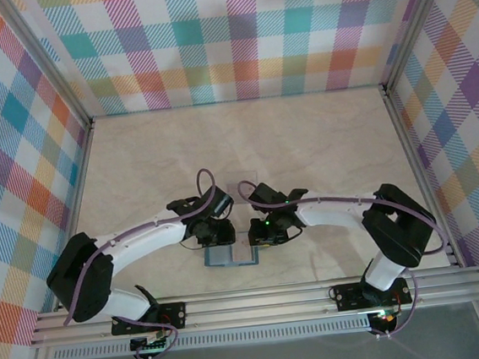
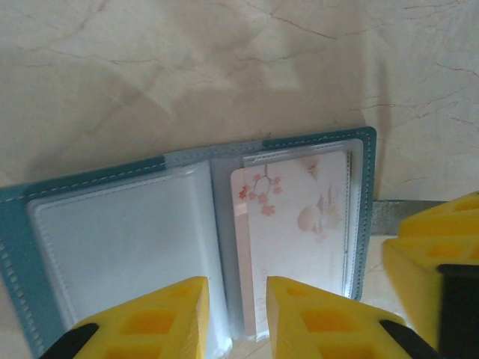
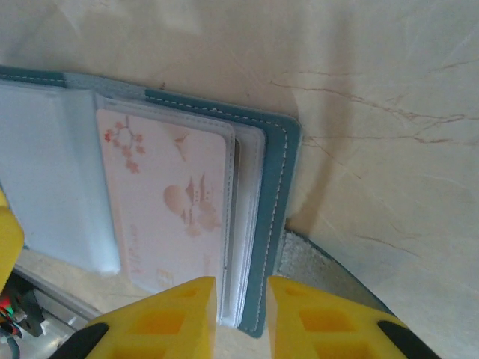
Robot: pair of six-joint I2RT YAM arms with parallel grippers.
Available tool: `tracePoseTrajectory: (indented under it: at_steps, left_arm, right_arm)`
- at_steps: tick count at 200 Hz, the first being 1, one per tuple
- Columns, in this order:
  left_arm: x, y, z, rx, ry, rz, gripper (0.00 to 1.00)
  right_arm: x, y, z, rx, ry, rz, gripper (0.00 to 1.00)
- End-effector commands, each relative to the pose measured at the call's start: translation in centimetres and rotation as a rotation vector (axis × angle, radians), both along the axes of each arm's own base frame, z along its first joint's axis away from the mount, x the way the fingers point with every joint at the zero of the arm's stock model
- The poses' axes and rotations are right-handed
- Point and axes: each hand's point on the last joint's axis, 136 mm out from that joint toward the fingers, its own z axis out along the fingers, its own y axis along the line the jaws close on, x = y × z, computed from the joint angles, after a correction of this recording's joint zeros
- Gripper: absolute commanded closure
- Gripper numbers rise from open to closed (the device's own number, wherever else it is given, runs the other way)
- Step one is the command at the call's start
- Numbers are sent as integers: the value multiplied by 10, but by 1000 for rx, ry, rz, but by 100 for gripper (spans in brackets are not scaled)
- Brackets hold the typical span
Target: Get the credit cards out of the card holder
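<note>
The teal card holder lies open near the table's front edge, between the two arms. In the left wrist view its teal rim frames clear sleeves, and a pale credit card printed with pink blossoms sits in the right-hand sleeve. My left gripper hovers open by a narrow gap above that card's near left corner. My right gripper is closing on the holder's right cover and sleeve stack at their near edge. The same card lies just left of it. A grey clasp tab sticks out to the right.
The aluminium rail carrying the arm bases runs just in front of the holder's near edge. Plaid walls close in the left, back and right sides. Bare marble table stretches away beyond the grippers.
</note>
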Motion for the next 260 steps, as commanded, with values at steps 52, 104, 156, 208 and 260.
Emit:
tracePoseTrajectory:
  at_steps: [52,104,156,208,260]
  left_arm:
    - [-7,0,-18,2,61,-7,74]
    - [-11,5,-27,43,85,-29,74]
    - [-12,5,-36,60,105,-43,74]
    - [-14,7,-43,87,120,-57,72]
    - [-14,21,-45,159,109,-65,70]
  right_arm:
    - [5,18,-15,-3,15,-25,76]
    - [3,11,-24,-45,22,-22,79]
    - [3,10,-24,-49,24,-18,79]
    - [2,8,-25,-58,25,-11,79]
    - [1,6,-25,-68,24,-7,78]
